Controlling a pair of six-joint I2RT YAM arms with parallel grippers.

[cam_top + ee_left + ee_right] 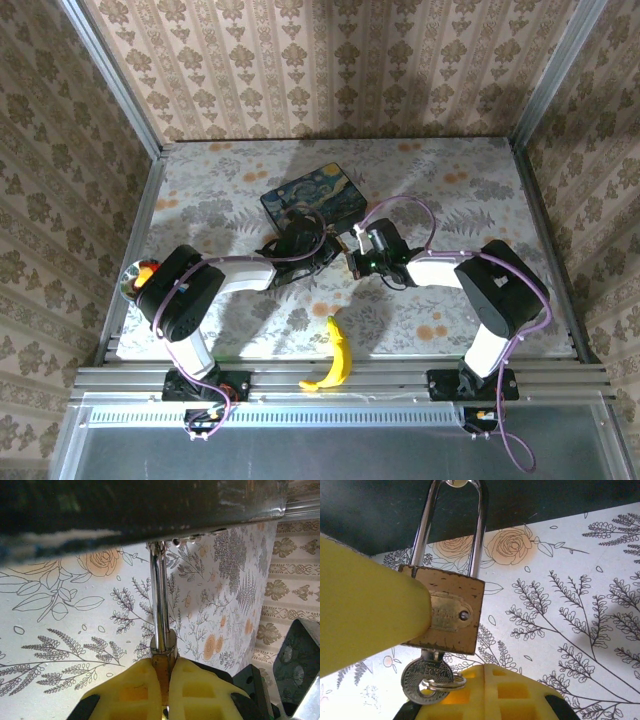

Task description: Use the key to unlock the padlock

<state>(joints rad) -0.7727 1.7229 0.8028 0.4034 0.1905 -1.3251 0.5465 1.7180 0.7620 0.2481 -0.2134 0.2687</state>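
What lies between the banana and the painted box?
In the top view, the left gripper and right gripper sit there; bare tablecloth runs on to the banana.

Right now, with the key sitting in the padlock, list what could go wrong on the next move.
1. The small silvery metal key hangs from the base of the brass padlock, beside the seam of the shut right gripper, not clearly clamped; a twist may miss it or knock it out.
2. The left gripper pinches only one side of the padlock's body, so turning force could spin it and tug the blue painted box it hangs from.
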